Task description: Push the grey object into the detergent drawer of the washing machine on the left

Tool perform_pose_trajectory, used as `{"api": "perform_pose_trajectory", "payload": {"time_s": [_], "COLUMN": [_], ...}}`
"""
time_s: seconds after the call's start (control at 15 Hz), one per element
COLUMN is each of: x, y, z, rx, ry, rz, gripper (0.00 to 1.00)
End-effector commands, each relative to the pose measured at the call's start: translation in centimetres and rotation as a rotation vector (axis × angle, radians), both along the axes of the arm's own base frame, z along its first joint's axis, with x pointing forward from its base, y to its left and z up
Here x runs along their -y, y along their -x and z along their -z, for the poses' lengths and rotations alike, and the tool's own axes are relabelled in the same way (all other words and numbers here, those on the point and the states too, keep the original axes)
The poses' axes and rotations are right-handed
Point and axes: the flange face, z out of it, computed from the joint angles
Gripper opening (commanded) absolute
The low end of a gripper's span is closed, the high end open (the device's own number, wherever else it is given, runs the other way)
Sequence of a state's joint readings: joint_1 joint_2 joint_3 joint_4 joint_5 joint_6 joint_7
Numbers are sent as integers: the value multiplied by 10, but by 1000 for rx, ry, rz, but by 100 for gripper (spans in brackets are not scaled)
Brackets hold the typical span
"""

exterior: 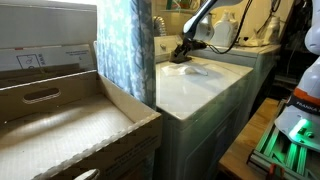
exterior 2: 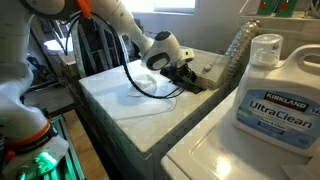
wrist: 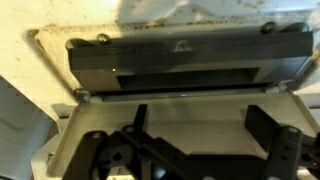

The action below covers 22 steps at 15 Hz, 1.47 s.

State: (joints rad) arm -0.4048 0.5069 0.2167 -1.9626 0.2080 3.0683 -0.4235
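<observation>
The washing machine (exterior: pixel 200 92) has a broad glossy white top (exterior 2: pixel 125 108), seen in both exterior views. My gripper (exterior 2: pixel 181 73) sits low at the rear of that top, by the raised back panel (exterior 2: pixel 214 66). In the wrist view the grey object (wrist: pixel 185 66) lies as a flat, dark grey bar across the picture, just ahead of my gripper (wrist: pixel 203 125). Its far edge meets the stained white surround of the drawer opening (wrist: pixel 60 50). The two dark fingers (wrist: pixel 268 122) stand wide apart with only white surface between them. The gripper is open and holds nothing.
A large white detergent jug (exterior 2: pixel 272 85) stands on a second washer (exterior 2: pixel 230 155) close by. A patterned curtain (exterior: pixel 125 50) and an open cardboard box (exterior: pixel 70 120) flank the washer. A black cable (exterior 2: pixel 150 88) loops over the lid.
</observation>
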Motion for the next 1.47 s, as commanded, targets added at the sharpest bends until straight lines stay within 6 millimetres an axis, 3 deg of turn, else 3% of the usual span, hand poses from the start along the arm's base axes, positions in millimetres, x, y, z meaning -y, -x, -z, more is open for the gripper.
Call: {"api": "perform_pose_trajectory", "payload": {"time_s": [0.0, 1.0, 1.4], "x": [4, -3, 2], "y": [8, 62, 53], "z": [-7, -55, -62], "rx": [-15, -320, -246], "ry": [23, 14, 26], "rz": [13, -52, -50], "gripper": [100, 100, 100]}}
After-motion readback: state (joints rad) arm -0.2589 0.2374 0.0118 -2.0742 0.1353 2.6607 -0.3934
